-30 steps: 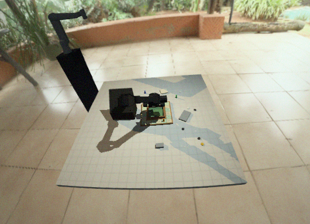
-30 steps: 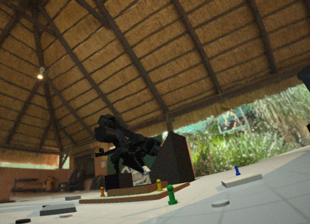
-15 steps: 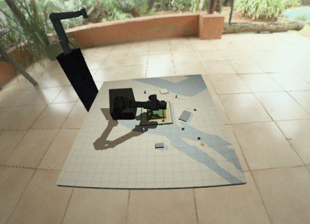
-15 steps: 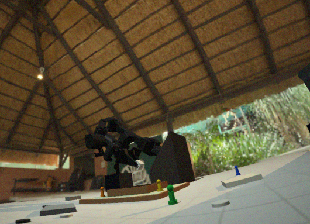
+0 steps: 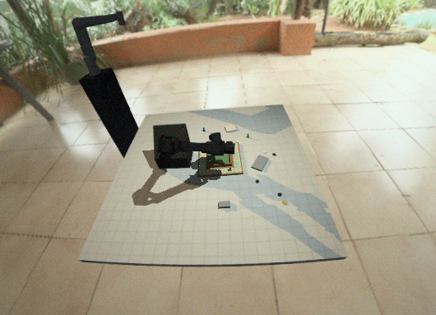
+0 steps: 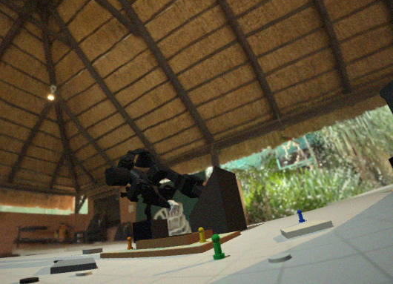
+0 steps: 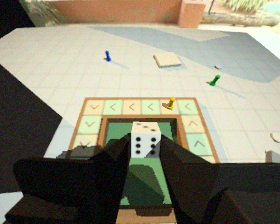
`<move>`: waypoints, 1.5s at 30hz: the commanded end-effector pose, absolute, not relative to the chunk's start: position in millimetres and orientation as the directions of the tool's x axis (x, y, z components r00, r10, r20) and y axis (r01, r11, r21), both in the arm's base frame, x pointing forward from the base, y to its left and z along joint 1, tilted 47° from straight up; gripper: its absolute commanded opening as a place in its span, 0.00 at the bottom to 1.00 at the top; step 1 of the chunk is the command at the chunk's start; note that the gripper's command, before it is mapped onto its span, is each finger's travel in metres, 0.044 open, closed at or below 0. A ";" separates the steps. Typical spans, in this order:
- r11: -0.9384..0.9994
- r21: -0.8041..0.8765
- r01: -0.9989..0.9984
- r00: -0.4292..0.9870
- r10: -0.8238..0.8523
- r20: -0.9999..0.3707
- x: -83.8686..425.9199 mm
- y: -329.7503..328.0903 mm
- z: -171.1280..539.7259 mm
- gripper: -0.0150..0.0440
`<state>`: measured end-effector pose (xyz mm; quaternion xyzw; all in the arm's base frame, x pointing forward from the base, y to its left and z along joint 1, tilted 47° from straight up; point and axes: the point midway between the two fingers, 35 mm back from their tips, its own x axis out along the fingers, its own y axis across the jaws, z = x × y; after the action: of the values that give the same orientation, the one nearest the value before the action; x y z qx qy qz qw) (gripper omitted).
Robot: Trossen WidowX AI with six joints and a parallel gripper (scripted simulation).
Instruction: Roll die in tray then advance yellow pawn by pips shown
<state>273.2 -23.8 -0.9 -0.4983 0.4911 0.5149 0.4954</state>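
The gripper (image 7: 146, 150) pinches the white die (image 7: 145, 139) between its two dark fingers, holding it above the green tray (image 7: 113, 131) of the board (image 7: 193, 127). The yellow pawn (image 7: 170, 102) stands on the arrow track at one o'clock from the die, well apart from it.

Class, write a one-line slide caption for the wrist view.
Tool grips the die above the green tray; yellow pawn waits on the arrow track.
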 end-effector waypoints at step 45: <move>0.361 -0.336 -0.870 -0.011 -0.696 -0.718 297.3 17.8 -48.1 0.64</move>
<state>283.7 6.3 -34.3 -0.5990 0.6892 0.1910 0.3601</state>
